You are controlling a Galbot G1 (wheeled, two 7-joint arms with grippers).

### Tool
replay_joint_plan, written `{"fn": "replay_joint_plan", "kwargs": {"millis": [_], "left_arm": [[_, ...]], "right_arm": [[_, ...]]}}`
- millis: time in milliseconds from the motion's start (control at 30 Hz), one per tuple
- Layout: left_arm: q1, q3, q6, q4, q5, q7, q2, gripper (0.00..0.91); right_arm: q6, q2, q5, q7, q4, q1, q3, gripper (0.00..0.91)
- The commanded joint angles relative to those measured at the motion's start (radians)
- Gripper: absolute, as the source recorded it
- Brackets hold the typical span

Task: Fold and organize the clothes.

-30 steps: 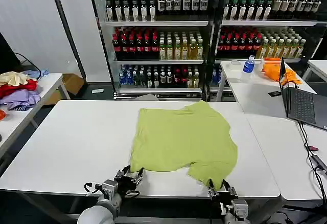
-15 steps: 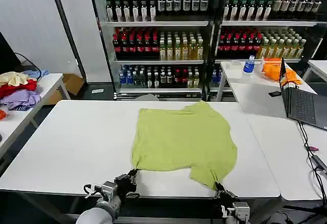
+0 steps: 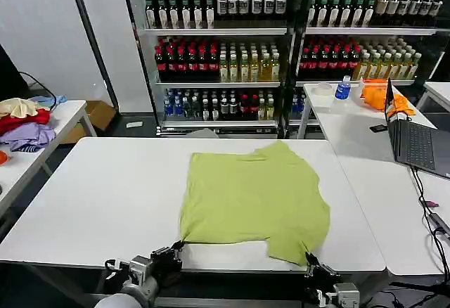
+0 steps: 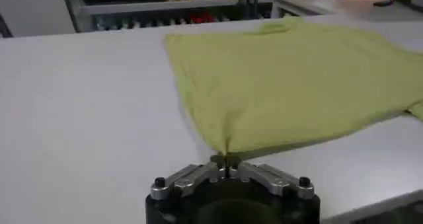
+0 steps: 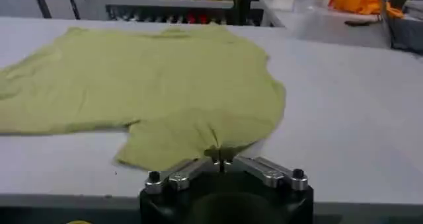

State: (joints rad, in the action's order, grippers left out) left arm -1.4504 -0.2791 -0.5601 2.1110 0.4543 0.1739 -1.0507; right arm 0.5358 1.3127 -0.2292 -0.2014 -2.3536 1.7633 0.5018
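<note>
yellow-green t-shirt [image 3: 254, 197] flat on white table [image 3: 105, 195], both grippers at near edge.

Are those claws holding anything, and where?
Yes. Both pinch the yellow-green T-shirt at its near edge: the left claw its near left corner, the right claw its near right corner.

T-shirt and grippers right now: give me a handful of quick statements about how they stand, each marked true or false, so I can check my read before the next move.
1. The T-shirt lies spread on the white table. True.
2. The left gripper is shut on the shirt's near edge. True.
3. The right gripper hangs open above the shirt's collar. False: it is shut on the near edge of the shirt, at the table's front.
4. A printed graphic shows on the shirt's upper side. False: the side facing up is plain yellow-green.
5. A laptop stands open on the table to the robot's right. True.
</note>
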Motion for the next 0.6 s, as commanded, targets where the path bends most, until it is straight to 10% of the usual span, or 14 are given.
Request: {"fn": "replay_joint_plan", "kwargs": {"millis": [33, 600], "left_arm": [[-0.186, -0.106, 0.030, 0.185, -0.003, -0.006, 0.033, 0.020], [-0.063, -0.074, 0.045, 0.081, 0.006, -0.012, 0.039, 0.020]], "right_arm": [[-0.022, -0.009, 0.003, 0.010, -0.133, 0.100, 0.061, 0.000], [-0.122, -0.078, 0.007, 0.047, 0.021, -0.124, 0.074, 0.000]]}}
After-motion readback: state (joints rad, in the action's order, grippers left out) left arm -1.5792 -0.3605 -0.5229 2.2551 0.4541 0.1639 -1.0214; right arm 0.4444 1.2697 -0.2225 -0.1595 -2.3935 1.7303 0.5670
